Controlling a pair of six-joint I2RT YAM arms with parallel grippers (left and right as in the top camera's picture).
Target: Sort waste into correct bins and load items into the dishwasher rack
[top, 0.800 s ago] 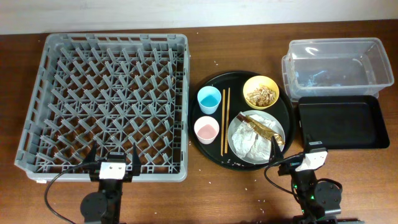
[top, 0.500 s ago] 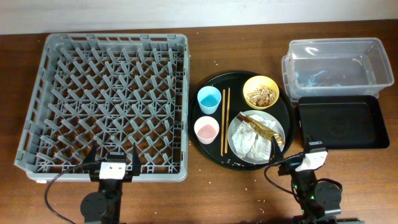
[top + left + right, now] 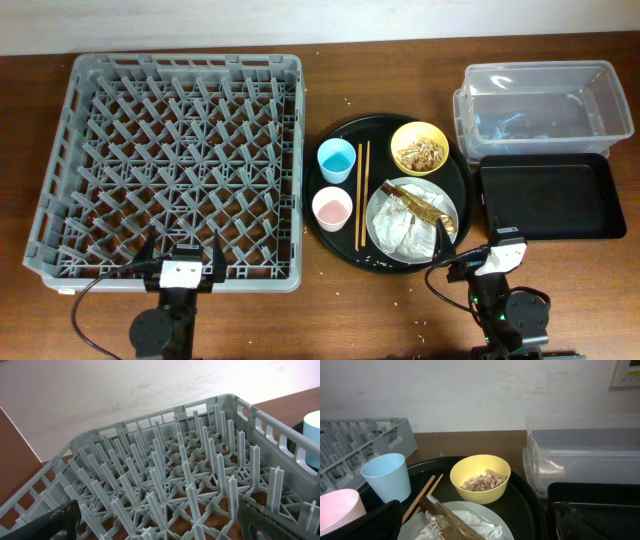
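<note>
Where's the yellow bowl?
In the overhead view, the yellow round bowl sits at the back right of the round black tray, between the light blue plastic cup and the clear plastic bin.

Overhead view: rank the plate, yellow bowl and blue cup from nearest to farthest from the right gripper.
1. Plate, just left of the right gripper.
2. Yellow bowl, at the far side of the tray.
3. Blue cup, far left on the tray.

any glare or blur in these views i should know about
Overhead: evenly lit and sharp, with faint sheen on the clear bin. Left wrist: rack crisp, left fingers dark and blurred at the bottom corners. Right wrist: yellow bowl sharp, right fingers likewise soft.
</note>
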